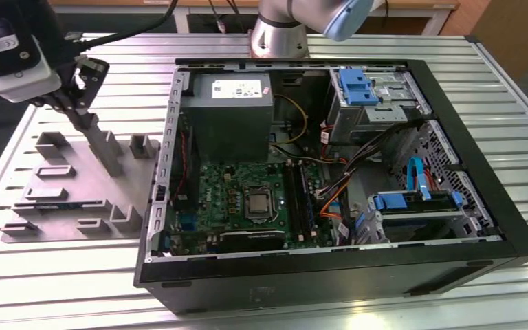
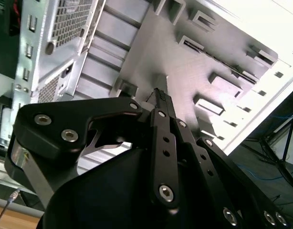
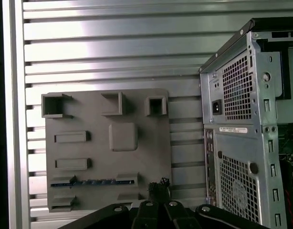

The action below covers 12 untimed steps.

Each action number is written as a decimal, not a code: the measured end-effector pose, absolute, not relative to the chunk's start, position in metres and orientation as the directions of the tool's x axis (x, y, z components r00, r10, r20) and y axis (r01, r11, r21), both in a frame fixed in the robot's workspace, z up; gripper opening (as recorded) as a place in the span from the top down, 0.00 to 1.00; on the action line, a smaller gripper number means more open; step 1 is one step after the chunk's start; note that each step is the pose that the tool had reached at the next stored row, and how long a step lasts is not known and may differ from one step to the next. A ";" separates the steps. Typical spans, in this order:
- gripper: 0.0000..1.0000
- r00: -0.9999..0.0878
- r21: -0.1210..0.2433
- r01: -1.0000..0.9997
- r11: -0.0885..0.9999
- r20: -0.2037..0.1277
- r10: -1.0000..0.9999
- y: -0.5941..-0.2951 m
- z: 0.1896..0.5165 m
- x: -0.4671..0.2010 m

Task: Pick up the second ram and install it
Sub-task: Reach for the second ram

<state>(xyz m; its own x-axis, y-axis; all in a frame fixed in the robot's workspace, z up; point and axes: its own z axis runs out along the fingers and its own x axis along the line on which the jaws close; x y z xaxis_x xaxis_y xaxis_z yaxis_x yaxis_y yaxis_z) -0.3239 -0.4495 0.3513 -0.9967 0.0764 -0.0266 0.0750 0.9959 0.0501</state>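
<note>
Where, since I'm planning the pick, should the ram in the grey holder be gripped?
Probably its exposed long top edge, mid-length, pinched across the flat faces from straight above: the second ram stands on edge in a slot of the grey holder.

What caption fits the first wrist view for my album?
Gripper by the grey holder where the second ram sits, beside the computer case.

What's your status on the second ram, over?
Tool looks shut, empty, over the grey holder. Second ram seated on edge in its holder slot, not gripped. Computer case beside, not in the way.
</note>
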 end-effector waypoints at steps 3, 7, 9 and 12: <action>0.89 -0.997 0.050 0.075 0.996 -0.027 0.076 -0.451 0.349 -0.330; 0.89 -0.997 0.050 0.075 0.996 -0.027 0.076 -0.453 0.345 -0.337; 0.89 -0.997 0.050 0.075 0.996 -0.027 0.076 -0.454 0.343 -0.340; 0.89 -0.997 0.050 0.075 0.996 -0.027 0.076 -0.455 0.339 -0.345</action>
